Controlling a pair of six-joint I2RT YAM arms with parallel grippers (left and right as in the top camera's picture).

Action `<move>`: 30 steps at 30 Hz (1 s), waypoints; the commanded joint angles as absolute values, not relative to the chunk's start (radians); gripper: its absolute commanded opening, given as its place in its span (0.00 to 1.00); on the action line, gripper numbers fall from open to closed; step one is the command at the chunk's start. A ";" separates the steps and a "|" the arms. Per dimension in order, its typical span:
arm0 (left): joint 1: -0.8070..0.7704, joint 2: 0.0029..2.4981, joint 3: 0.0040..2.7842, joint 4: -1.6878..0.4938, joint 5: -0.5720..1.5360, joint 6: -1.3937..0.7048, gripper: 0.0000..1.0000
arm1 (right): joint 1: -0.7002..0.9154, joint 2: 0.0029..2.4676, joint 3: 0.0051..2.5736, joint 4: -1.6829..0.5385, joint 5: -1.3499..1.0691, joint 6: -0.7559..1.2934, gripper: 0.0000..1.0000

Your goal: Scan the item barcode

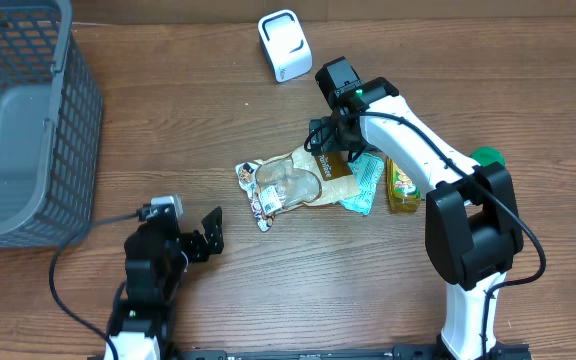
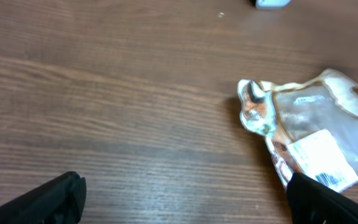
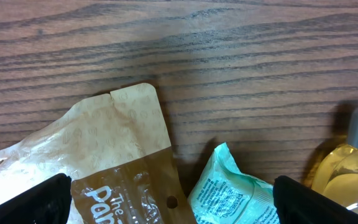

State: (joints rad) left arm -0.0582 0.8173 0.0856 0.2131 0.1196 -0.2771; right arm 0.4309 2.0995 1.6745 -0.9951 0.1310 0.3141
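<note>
Left pincer [image 1: 208, 234] sat low near the bench's [image 1: 268, 300] near edge, left of middle. Its jaws were spread wide with nothing between them, aimed at the pile. In the left wrist view only bare wood lay between its fingertips [image 2: 48, 202].

The pile was around the bench's middle. The clear snack packet [image 1: 276, 188] lay flat at the pile's left end, with a white barcode label [image 2: 322, 157] facing up. The brown paper part was its right end. The teal packet [image 1: 367, 186] touched the snack packet's right edge. The yellow liquid bottle [image 1: 402, 186] lay on its side just beside the teal packet.

Right pincer [image 1: 333, 150] hung over the snack packet's far end, jaws fully apart and gripping nothing. Couldn't tell whether it touched the snack packet.

White scanner [image 1: 285, 45] stood at the far edge, well apart from the pile. Grey basket [image 1: 73, 130] filled the far left corner.
</note>
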 commanded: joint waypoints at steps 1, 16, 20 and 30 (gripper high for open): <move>-0.052 0.751 0.007 0.276 0.157 -0.266 1.00 | 0.424 2.090 1.665 -0.992 0.138 0.318 1.00; -0.051 0.493 0.005 0.075 0.151 -0.265 1.00 | 0.424 2.090 1.665 -0.992 0.138 0.318 1.00; -0.052 0.449 0.005 0.019 0.148 -0.254 1.00 | 0.424 2.090 1.665 -0.992 0.138 0.318 1.00; -0.052 0.215 0.005 -0.068 0.146 -0.141 1.00 | 0.424 2.090 1.665 -0.992 0.138 0.318 1.00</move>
